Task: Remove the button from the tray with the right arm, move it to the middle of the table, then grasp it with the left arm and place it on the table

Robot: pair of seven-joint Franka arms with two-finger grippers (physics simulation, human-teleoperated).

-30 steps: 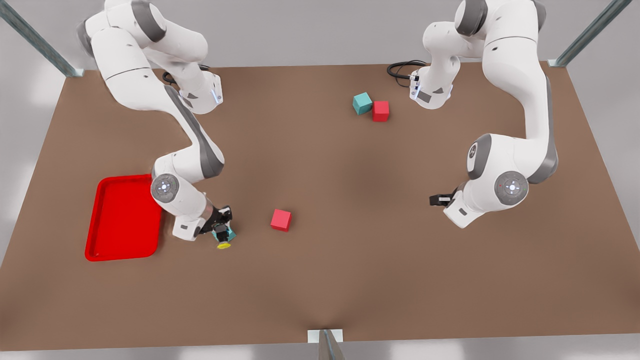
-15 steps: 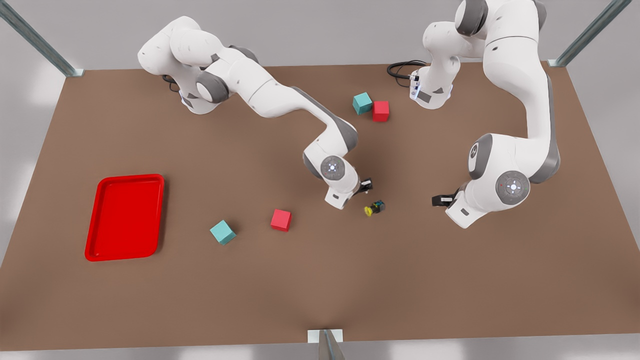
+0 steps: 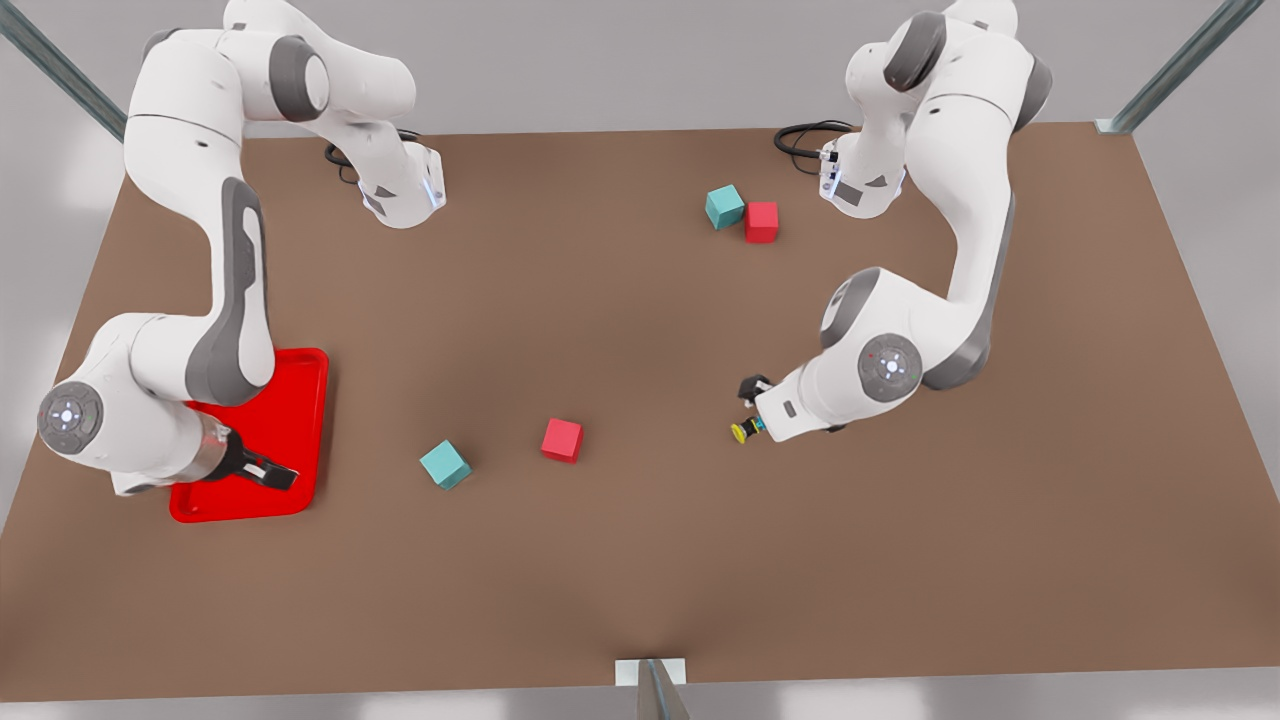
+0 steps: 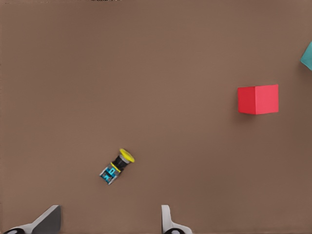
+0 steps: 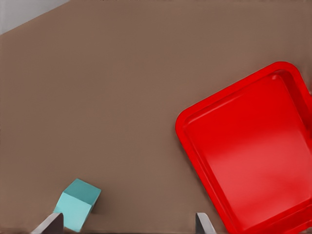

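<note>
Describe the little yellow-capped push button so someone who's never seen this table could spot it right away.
On the brown table, look toward the front view's right, where the left gripper hovers with open fingers. The tiny button lies on its side just beneath it, apart from the fingers. Unlike the nearby red cube and teal cube, it is smaller, with a round yellow cap on a dark base.

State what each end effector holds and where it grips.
Nothing is held. The left end effector hangs open above the button lying on the table; the right end effector is open over the tray.
</note>
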